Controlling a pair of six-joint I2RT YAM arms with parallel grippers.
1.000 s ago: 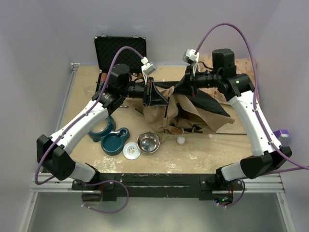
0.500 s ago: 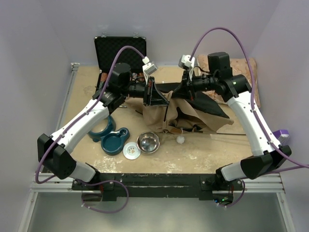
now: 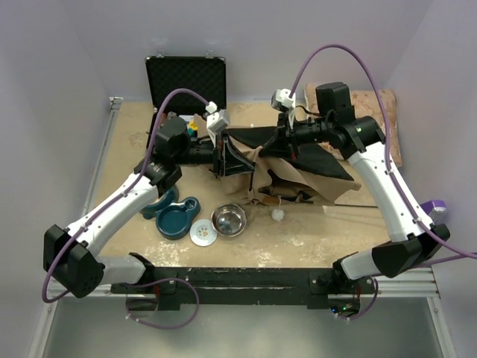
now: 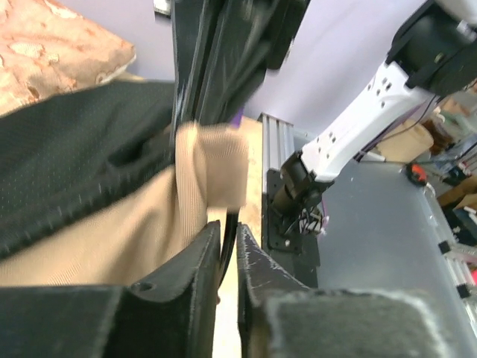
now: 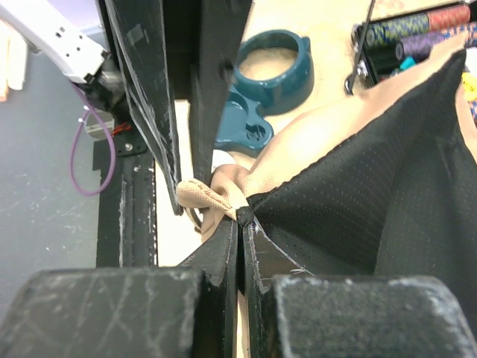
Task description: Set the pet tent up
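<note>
Soft, even overhead light fills your top view, with faint shadows on the table [image 3: 320,239] and a dull gleam on the steel bowl [image 3: 229,219]. At your left wrist, the pet tent [image 4: 97,224] smears with motion blur and the left gripper [image 4: 228,242] looms out of focus. At your right wrist, the right gripper [image 5: 240,224] is soft up close; the tent's black mesh reads crisp.
</note>
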